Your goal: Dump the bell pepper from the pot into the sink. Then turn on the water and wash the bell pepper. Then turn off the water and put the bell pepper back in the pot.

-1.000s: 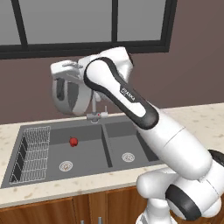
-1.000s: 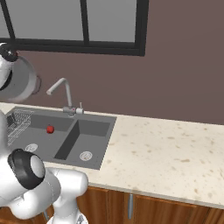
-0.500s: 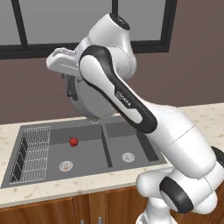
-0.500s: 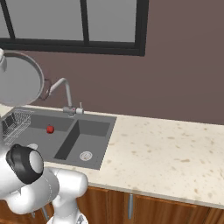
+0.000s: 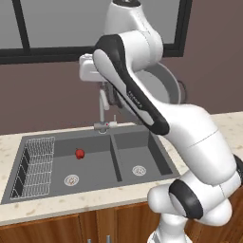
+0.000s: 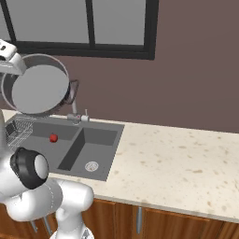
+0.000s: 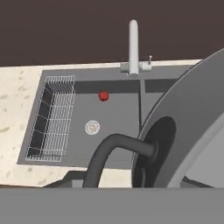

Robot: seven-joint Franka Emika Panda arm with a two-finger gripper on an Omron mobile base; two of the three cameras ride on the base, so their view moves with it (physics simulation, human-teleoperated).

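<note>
The bright red bell pepper [image 5: 79, 153] [image 6: 53, 138] [image 7: 103, 96] lies on the floor of the left basin of the dark grey sink [image 5: 114, 144] [image 6: 100, 140] [image 7: 118, 113], near its back wall. The grey metal pot [image 5: 163, 90] [image 6: 39, 88] [image 7: 192, 122] hangs high in the air above the sink, tipped on its side with its open mouth facing the right base view. My gripper [image 6: 10, 63] is shut on the pot at its rim; one dark loop handle [image 7: 113, 153] curves close in the hand view. The fingertips are hidden.
The gooseneck faucet [image 5: 102, 107] [image 6: 73, 105] [image 7: 133, 43] stands behind the divider between the basins. A wire rack [image 5: 35, 166] [image 7: 54, 118] fills the sink's left end. Round silver drains [image 5: 71, 179] [image 6: 91, 165] sit in each basin. Speckled counter [image 6: 186, 158] stretches right.
The arm has swung the tipped pot from the left side of the sink toward the right, above the faucet. The bell pepper has stayed where it lay in the left basin.
</note>
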